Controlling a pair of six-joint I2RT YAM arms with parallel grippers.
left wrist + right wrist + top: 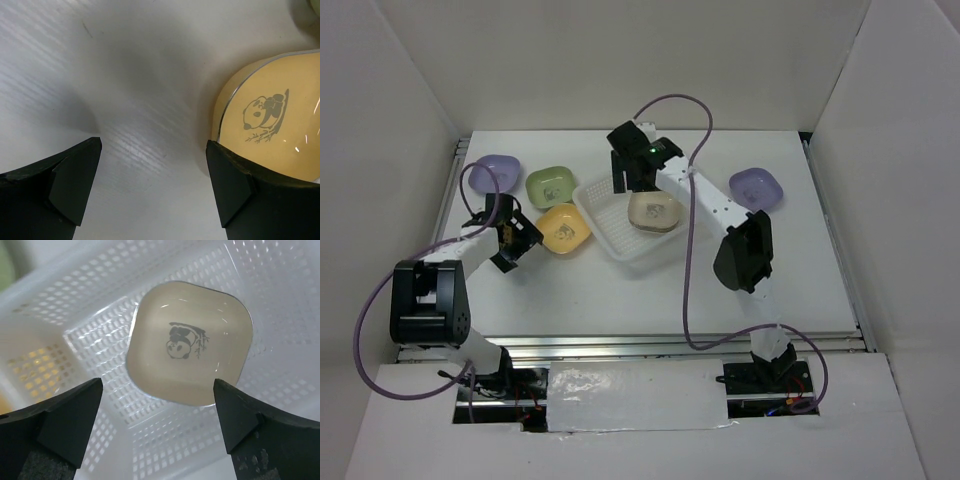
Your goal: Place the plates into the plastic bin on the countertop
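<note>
I see the cream plate [190,355] lying flat in the bin [65,300] below my right gripper [156,395], fingers spread and empty, while the yellow plate [280,125], green plate [549,185] and purple plates [495,173] sit on the table [770,280], my left gripper [152,150] spread beside the yellow one.

one plate [654,211] in the bin [603,224]; three plates [549,185] left; another plate [756,187] right
</note>
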